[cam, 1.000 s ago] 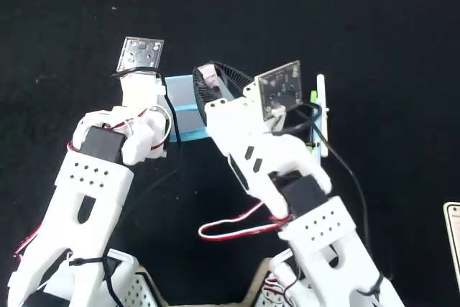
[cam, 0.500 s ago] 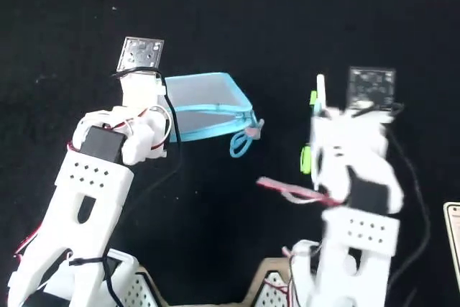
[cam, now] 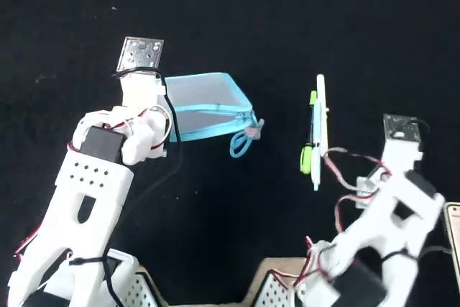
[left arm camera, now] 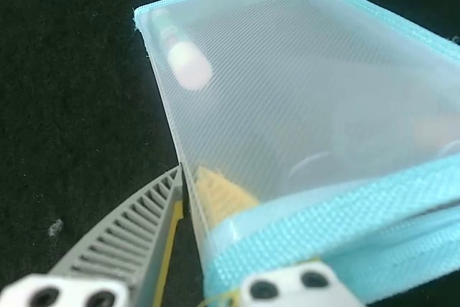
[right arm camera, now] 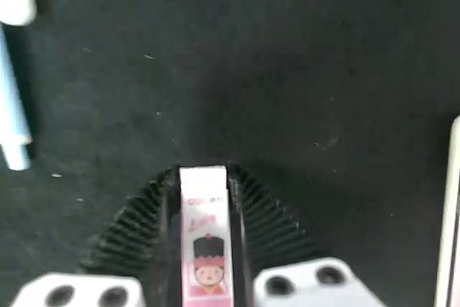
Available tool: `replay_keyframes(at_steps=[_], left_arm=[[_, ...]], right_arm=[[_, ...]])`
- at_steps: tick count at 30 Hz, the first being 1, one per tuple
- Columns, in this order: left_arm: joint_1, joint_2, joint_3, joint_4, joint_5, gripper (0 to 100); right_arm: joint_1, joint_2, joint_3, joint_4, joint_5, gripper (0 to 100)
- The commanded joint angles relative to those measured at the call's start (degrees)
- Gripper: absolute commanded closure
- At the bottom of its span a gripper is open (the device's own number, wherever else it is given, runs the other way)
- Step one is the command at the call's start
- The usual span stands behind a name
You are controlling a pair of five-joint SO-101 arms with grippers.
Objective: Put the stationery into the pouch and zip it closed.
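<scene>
The translucent pouch [cam: 205, 102] with light blue trim lies left of centre, its zip side and blue loop [cam: 239, 146] toward the table's middle. My left gripper [left arm camera: 195, 183] is shut on the pouch's [left arm camera: 302, 120] edge; a white-tipped pen [left arm camera: 181, 59] shows through the mesh. A white pen [cam: 320, 127] and a green highlighter [cam: 308, 147] lie side by side right of centre. At the near right my right gripper [right arm camera: 203, 175] hangs over bare cloth, shut on a small pink-and-white eraser [right arm camera: 203, 239]. The white pen's end [right arm camera: 10, 70] lies off to one side of it.
Black cloth [cam: 273, 34] covers the whole table. A pale card [cam: 453, 229] lies at the right edge, close to the right arm [cam: 392, 203]. Red and white cables [cam: 343, 177] loop from that arm toward the pens.
The right arm swung away from the pouch, across the pens, to the near right corner, uncovering the pouch. The left arm and pouch stayed put.
</scene>
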Motion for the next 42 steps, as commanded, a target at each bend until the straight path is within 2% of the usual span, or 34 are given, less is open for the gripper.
replay_keyframes(at_steps=[1, 5, 14, 20, 25, 30, 33, 38, 42], left_arm=[[0.9, 0.4, 1.9, -0.1, 0.5, 97], [0.9, 0.4, 1.9, -0.1, 0.5, 97], [0.9, 0.4, 1.8, -0.1, 0.5, 97], [0.9, 0.4, 1.8, -0.1, 0.5, 97], [0.9, 0.4, 1.8, -0.1, 0.5, 97], [0.9, 0.4, 1.9, -0.1, 0.5, 97], [0.9, 0.4, 1.8, -0.1, 0.5, 97], [0.9, 0.4, 1.8, -0.1, 0.5, 97], [0.9, 0.4, 1.8, -0.1, 0.5, 97]], right_arm=[[3.4, 7.9, -6.5, -0.7, 2.0, 90.7], [4.0, 13.9, -9.6, -0.4, 2.1, 83.5], [4.0, 15.0, -16.1, 9.6, 2.1, 84.7], [3.7, 15.3, -14.5, 14.0, 6.9, 84.7], [4.1, 15.3, -13.1, 11.8, 6.8, 84.7], [4.7, 15.3, -7.9, 3.3, 6.8, 84.7], [4.7, 15.1, -6.5, 1.8, 6.8, 84.9], [6.5, 14.9, -6.6, 1.7, 6.9, 98.2], [8.7, 14.9, -7.3, 1.7, 8.2, 98.7]])
